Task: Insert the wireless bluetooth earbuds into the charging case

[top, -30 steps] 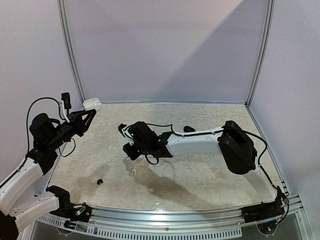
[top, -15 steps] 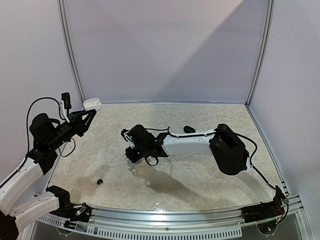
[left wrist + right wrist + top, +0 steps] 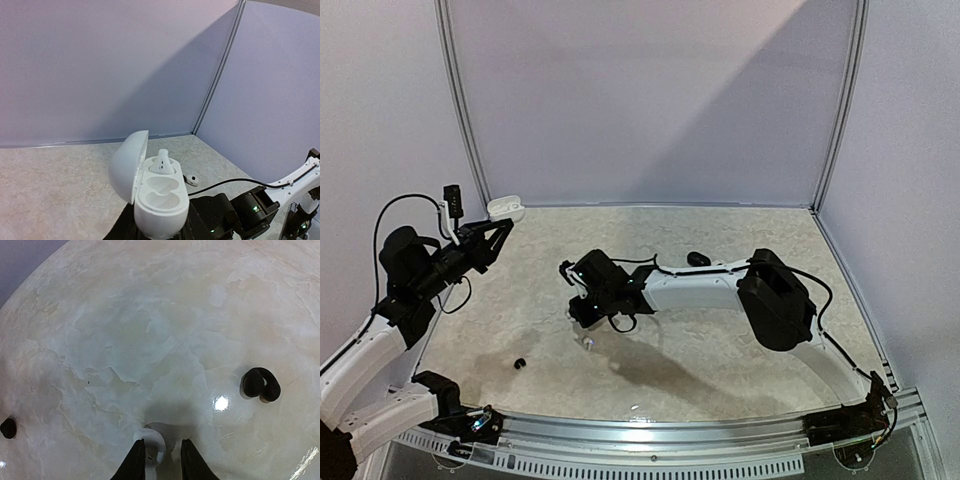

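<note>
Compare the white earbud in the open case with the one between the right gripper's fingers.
The seated white earbud stands upright in a slot of the open white pebble-shaped charging case; the loose white earbud lies on the marbled table. The seated one is partly sunk in its slot; the loose one is exposed, between the right gripper's parted fingers. Both are small and white.

Earbud (image 3: 163, 163) in case (image 3: 161, 212), 2nd earbud (image 3: 152, 444) on table (image 3: 150, 315) btwn R jaws
</note>
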